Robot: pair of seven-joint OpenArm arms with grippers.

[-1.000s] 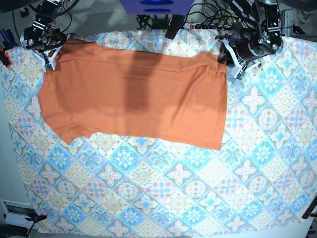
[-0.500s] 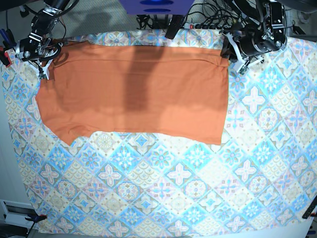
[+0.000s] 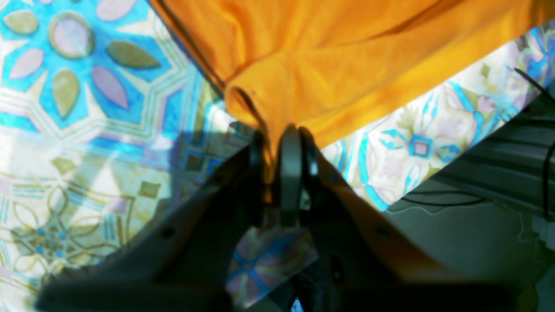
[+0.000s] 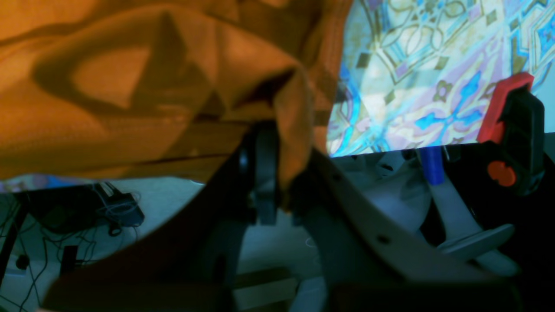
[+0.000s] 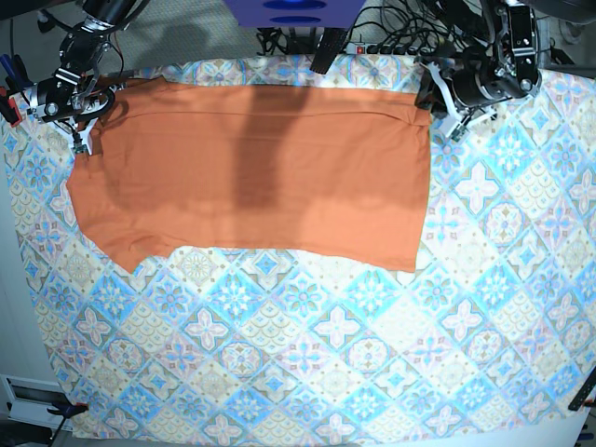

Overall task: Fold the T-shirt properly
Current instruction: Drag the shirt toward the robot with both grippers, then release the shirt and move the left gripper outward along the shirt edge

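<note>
Both pincers have drawn the shirt [image 5: 251, 172] taut between them since the earlier frame, flattening its far hem. Left pincer [image 3: 277, 143] and right pincer [image 4: 282, 173] are each clamped on a far corner. Shirt lies flat on the far half of the counter [image 5: 372, 372]. Step judged: spreading before folding; next, release or carry the edge nearward. Collar and tag not discernible.

You are looking down at a table covered by a blue-and-beige tile-patterned tablecloth [image 5: 372, 354]. An orange T-shirt [image 5: 251, 177] lies spread flat across its far half. A red-and-black clamp [image 4: 511, 138] grips the cloth's edge at one far corner.
</note>
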